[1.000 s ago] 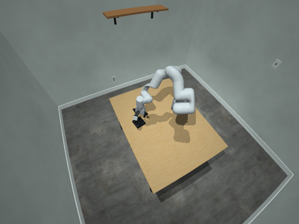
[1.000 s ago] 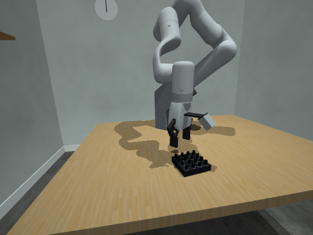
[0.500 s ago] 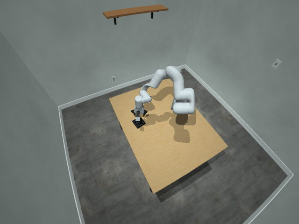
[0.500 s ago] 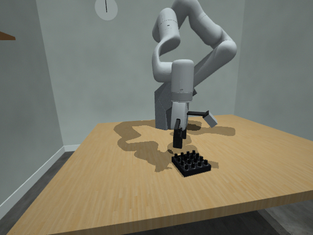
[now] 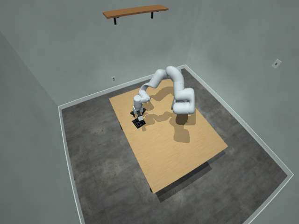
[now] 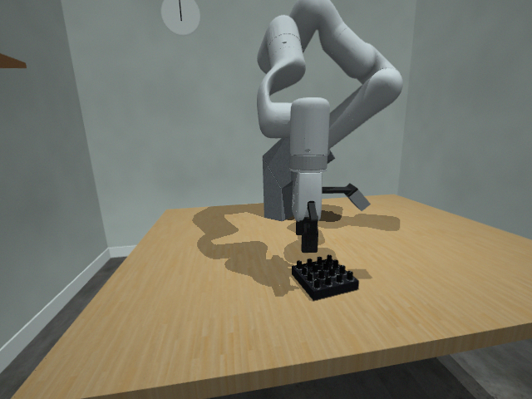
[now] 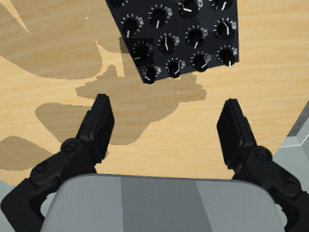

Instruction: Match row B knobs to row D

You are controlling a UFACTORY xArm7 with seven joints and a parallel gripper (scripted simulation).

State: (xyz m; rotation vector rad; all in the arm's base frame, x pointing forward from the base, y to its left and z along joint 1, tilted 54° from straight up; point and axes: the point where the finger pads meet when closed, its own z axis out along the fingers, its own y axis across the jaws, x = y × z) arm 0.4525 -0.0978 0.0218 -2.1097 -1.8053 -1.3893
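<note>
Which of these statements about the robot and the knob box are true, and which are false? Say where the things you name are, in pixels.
1. The knob box (image 5: 139, 122) (image 6: 336, 293) (image 7: 185, 31) stands on the table (image 5: 168, 154) (image 6: 193, 326) (image 7: 169, 157). True.
2. The jaws are closed on a knob. False: they stand wide open, with nothing between them.
3. The wall shelf (image 5: 135, 11) (image 6: 12, 61) is brown. True.
4. The knob box is white. False: it is black.
5. The knobs carry white lines. True.
</note>
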